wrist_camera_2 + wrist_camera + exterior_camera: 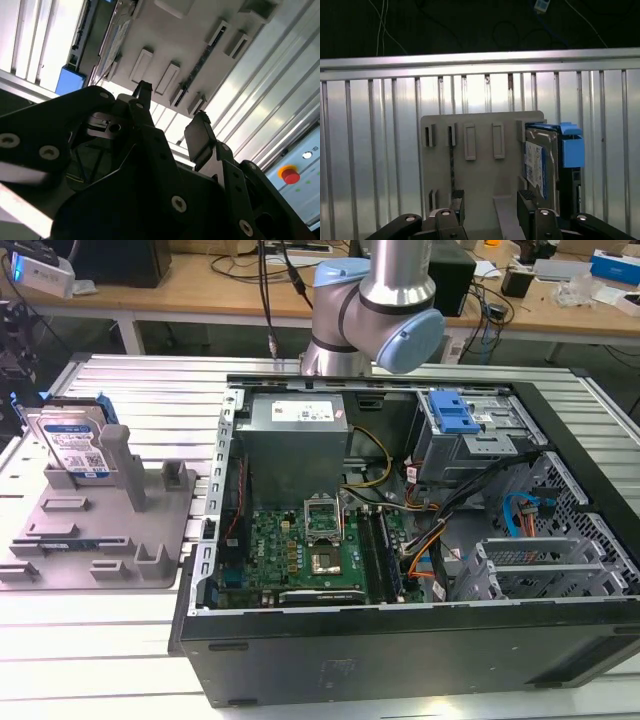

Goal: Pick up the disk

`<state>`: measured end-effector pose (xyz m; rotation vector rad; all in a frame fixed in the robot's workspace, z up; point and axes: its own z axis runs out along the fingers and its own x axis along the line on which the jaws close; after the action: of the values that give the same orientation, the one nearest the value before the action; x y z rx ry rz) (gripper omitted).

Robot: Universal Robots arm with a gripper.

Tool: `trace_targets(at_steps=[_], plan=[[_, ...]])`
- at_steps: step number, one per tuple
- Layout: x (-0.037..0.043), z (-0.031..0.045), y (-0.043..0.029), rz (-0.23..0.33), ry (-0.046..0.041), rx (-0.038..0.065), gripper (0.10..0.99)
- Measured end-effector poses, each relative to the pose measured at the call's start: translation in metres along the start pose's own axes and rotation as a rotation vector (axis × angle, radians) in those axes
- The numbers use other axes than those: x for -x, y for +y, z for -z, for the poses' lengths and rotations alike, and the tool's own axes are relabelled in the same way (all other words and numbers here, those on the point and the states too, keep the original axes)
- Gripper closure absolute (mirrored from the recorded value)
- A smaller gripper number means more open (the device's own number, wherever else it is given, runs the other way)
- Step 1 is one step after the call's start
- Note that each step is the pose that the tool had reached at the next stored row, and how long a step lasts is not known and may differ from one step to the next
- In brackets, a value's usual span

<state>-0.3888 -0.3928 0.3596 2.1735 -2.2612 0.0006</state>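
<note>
exterior view: disk (75,445) stands on edge in holder (110,565) on counter (140,390), at the exterior view's left of case (400,650); probably upright so its faces can be gripped.
second wrist view: pincer (172,117) wide open, empty.
first wrist view: pincer (491,202) faces holder; disk (542,165) sits beside its gap, apart.

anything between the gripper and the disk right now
Nothing loose. The open gripper hangs over the grey holder tray, with the disk standing on edge at one side of it. The tray's tall post seems to rise under the gripper, beside the disk.
</note>
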Motion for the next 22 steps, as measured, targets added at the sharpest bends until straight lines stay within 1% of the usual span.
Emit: trace_targets(at_steps=[2, 3, 5, 7, 9, 10, 13, 14, 16, 18, 22], plan=[[0.0042, 0.0000, 0.0083, 0.000, 0.0051, 0.000, 0.545], [0.0082, -0.0001, 0.0129, 0.001, 0.0074, 0.000, 0.545], [0.0146, -0.0001, 0.0171, 0.002, 0.0082, 0.000, 0.545], [0.0216, -0.0001, 0.0194, 0.003, 0.0086, 0.000, 0.545], [0.0366, 0.0000, 0.0220, 0.011, 0.0089, -0.001, 0.545], [0.0424, 0.0000, 0.0229, 0.015, 0.0090, -0.001, 0.545], [0.0575, 0.0000, 0.0263, 0.029, 0.0097, -0.001, 0.545], [0.0614, -0.0002, 0.0278, 0.035, 0.0110, -0.001, 0.545], [0.0649, -0.0005, 0.0296, 0.042, 0.0134, -0.001, 0.545], [0.0648, -0.0006, 0.0305, 0.045, 0.0170, -0.001, 0.545], [0.0651, -0.0006, 0.0309, 0.045, 0.0171, -0.001, 0.545]])
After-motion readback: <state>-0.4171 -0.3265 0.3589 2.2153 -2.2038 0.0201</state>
